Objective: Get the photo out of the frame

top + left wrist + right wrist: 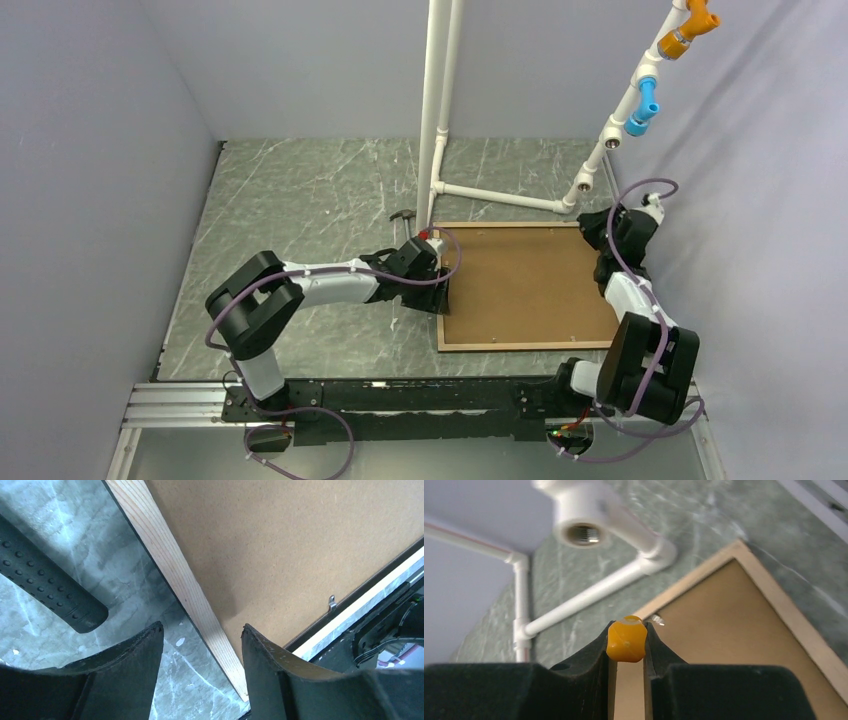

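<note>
The frame (520,346) lies face down on the table, its back a pale wood border with a dark outer edge. Inside it shows the plain brown board back of the photo (525,285); the print side is hidden. My left gripper (443,297) is open at the frame's left edge. In the left wrist view its fingers (125,680) straddle the wood rail (165,555), one over the table, one over the board (300,540). My right gripper (626,630) hovers by the frame's far right corner (592,228), shut on a small yellow knob-like piece (626,641).
A black-handled hammer (50,580) lies just left of the frame, its head near the white pipe (403,218). White pipework (500,196) runs along the frame's far edge, with blue and orange fittings at upper right. A small metal tab (331,601) sits on the frame's inner edge.
</note>
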Robot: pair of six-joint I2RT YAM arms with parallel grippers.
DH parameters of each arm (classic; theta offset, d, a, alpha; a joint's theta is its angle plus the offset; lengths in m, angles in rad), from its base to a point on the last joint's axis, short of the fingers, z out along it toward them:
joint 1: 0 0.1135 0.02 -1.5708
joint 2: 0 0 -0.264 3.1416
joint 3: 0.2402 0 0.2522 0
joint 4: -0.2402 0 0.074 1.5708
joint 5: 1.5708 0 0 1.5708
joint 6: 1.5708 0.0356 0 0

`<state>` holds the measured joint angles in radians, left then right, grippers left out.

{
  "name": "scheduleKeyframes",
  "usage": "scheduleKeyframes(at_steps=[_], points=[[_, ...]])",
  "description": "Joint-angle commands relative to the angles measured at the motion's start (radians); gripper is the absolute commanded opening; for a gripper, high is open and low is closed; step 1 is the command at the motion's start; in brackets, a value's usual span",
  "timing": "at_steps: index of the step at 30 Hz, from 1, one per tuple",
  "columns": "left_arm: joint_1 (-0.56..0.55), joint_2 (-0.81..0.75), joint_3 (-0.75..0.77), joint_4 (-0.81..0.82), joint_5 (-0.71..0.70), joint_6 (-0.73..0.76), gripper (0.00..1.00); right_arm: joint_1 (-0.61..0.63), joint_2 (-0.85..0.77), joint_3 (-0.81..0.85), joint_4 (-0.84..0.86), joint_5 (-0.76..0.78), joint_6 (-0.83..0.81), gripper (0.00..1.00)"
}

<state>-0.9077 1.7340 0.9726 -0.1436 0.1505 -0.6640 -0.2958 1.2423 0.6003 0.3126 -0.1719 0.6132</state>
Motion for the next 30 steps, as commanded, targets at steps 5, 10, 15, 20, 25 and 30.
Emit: scheduleKeyframes(at_steps=[5, 10, 15, 20, 25, 30], points=[[-0.006, -0.008, 0.025, -0.002, 0.023, 0.067, 0.61, -0.112, 0.129, -0.025, 0.104, -0.085, 0.01, 0.0], [-0.007, 0.024, 0.044, -0.011, 0.035, 0.072, 0.56, -0.113, 0.223, -0.016, 0.185, -0.095, 0.008, 0.0], [-0.006, 0.04, 0.051, -0.025, 0.033, 0.075, 0.53, -0.113, 0.276, -0.004, 0.218, -0.105, 0.011, 0.0], [-0.006, 0.055, 0.063, -0.037, 0.033, 0.081, 0.52, -0.114, 0.312, -0.004, 0.236, -0.101, 0.009, 0.0], [-0.006, 0.078, 0.071, -0.039, 0.047, 0.078, 0.52, -0.113, 0.352, 0.006, 0.264, -0.125, 0.015, 0.0], [-0.006, 0.084, 0.071, -0.04, 0.046, 0.081, 0.51, -0.114, 0.375, 0.024, 0.264, -0.143, 0.013, 0.0]])
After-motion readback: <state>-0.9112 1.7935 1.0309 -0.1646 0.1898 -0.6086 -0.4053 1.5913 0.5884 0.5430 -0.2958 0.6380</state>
